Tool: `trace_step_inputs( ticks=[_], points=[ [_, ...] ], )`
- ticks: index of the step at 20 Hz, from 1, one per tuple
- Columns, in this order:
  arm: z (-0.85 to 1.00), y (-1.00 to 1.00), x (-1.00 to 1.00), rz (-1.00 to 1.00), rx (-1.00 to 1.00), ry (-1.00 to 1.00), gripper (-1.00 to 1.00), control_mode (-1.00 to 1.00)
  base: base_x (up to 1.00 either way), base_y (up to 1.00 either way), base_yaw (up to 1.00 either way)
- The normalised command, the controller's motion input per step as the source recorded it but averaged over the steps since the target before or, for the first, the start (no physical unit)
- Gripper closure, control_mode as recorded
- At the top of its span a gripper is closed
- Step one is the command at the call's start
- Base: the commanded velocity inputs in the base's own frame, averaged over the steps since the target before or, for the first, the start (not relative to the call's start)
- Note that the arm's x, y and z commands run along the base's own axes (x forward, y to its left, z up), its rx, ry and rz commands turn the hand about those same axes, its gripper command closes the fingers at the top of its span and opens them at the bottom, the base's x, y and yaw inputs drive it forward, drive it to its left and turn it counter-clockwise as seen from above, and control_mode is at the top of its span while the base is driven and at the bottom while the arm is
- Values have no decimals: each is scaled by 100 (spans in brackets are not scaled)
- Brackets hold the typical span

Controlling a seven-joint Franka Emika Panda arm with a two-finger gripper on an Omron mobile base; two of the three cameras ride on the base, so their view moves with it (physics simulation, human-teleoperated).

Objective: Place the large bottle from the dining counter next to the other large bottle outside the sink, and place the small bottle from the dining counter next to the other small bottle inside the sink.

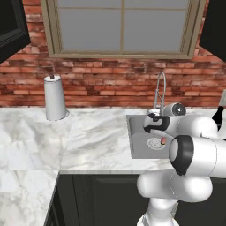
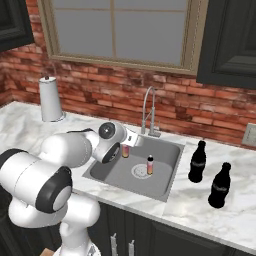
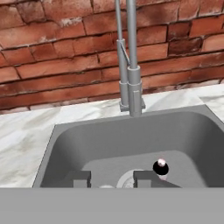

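Two small bottles are standing in the sink (image 2: 172, 172): one small bottle (image 2: 125, 150) is below the gripper (image 2: 127, 145), whose fingers are open above it, on the basin floor near the tap (image 2: 149, 110), while the other small bottle (image 2: 150, 164) is sitting upright beside the drain. Outside the basin, the large bottle (image 2: 197, 161) and the other large bottle (image 2: 220, 185) are standing near each other on the marble worktop (image 2: 35, 131).

White marble worktop under a brick wall

The marble worktop (image 2: 220, 220) runs across the middle of the frame, the steel sink (image 2: 170, 172) set into it; a paper towel roll (image 2: 50, 100) stands upper left, two black bottles (image 2: 197, 161) (image 2: 219, 186) at right.
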Motion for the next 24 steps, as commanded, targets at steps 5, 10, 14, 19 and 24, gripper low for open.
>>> trace_step_inputs(
  ticks=[5, 10, 14, 19, 24],
  points=[
    [0, 0, 0, 0, 0, 0, 100, 100, 0, 0, 0],
    [0, 0, 0, 0, 0, 0, 100, 100, 0, 0, 0],
    [0, 0, 0, 0, 0, 0, 100, -100, 0, 0, 0],
    [-4, 0, 0, 0, 0, 0, 100, -100, 0, 0, 0],
    [-9, 0, 0, 0, 0, 0, 100, -100, 0, 0, 0]
  ],
)
